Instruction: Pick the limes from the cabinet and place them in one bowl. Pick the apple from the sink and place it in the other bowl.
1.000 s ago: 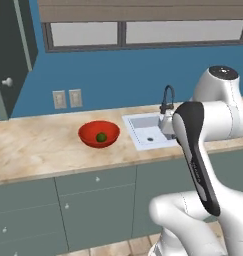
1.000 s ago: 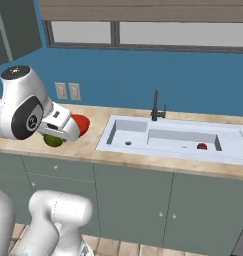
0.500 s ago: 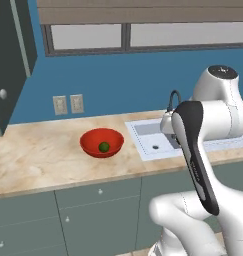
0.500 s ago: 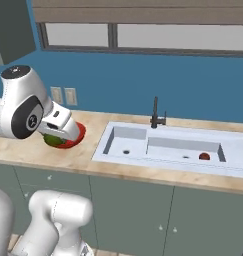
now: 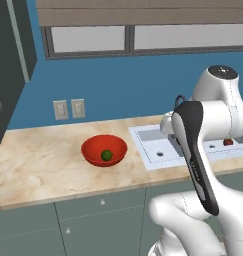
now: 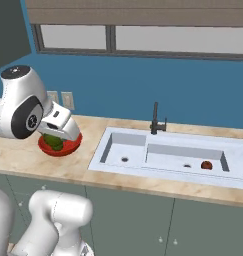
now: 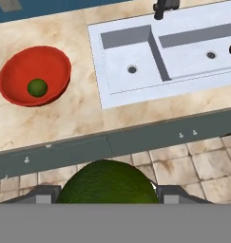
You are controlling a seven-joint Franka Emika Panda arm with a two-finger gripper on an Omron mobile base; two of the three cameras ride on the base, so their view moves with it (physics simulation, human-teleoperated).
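The marbled beige desk [image 5: 43,165] runs along the blue wall, with grey-green drawers beneath it and a tiled floor showing below in the hand view. Set into the desk on the right is the pale double-basin sink [image 6: 143,150], its thin black faucet [image 6: 155,120] rising at the back edge. A small dark red round thing, likely the apple [image 6: 206,165], lies in the right basin near the drain. The cabinet [image 5: 5,70] hangs at the far left, its dark door edge carrying a pale round knob. To the left of the sink, close beside it, the glossy red bowl [image 5: 104,150] sits on the desk with 1 lime [image 5: 106,155] resting inside near its centre. The end effector [image 7: 107,190] is closed around a second lime [image 7: 107,185], whose dark green top bulges between the 2 finger tips in the hand view, over the floor in front of the drawers.
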